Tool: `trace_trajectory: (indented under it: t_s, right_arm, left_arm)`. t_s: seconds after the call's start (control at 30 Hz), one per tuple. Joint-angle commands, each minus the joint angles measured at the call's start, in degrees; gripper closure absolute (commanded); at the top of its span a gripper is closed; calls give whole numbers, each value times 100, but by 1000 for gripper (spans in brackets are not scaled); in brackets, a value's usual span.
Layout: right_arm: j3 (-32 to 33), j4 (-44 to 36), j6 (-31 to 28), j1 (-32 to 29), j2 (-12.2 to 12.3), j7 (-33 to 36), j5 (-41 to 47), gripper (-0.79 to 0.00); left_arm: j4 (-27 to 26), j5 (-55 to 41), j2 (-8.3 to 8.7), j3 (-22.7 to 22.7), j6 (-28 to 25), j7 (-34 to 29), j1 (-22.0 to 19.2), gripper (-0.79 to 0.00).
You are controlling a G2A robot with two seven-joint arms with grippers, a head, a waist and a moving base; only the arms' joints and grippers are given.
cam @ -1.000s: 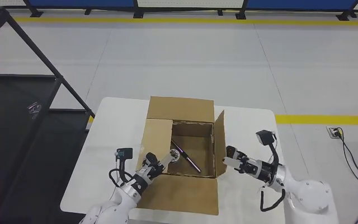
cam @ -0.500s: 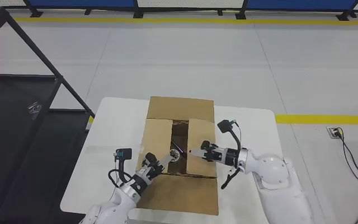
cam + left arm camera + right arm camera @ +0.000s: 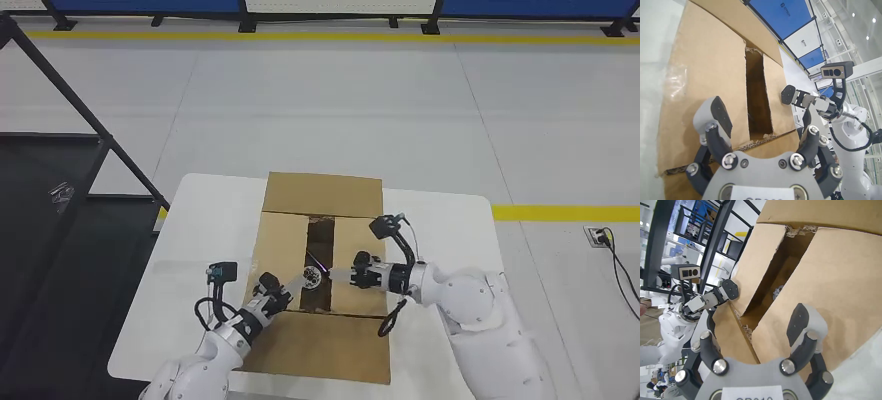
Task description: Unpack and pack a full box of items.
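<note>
The main risk sits at the two side flaps of the brown corrugated cardboard box. On the left, the left pincer is released, fingers spread, holding nothing. It rests against the near end of the left flap and has no grip on it. If it lifts away, that flap could spring up. On the right, the right pincer is also released and empty, with a pad against the right flap. Pushing harder there could drive that flap down into the box or crease it. Neither flap is held by anything more than contact, so folding the near flap over them too early could catch a finger beneath it.

The box stands in the middle of the white surface, its far flap lying open. A dark gap remains between the side flaps. Through it show a slim pink-purple rod and a small silvery round object on the box floor. What else is inside is hidden.
</note>
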Motion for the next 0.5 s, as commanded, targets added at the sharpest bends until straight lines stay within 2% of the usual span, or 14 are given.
trace_trajectory:
  t_s: [0.0, 0.47]
  right_arm:
    - [-130, -97, 85, -22, 9, -58, -227, -785]
    - [-277, -136, 73, 19, 95, -203, -7, -785]
  left_arm:
    - [29, 24, 5, 10, 4, -42, -24, -785]
    - [-107, -6, 42, -105, -4, -59, 16, -785]
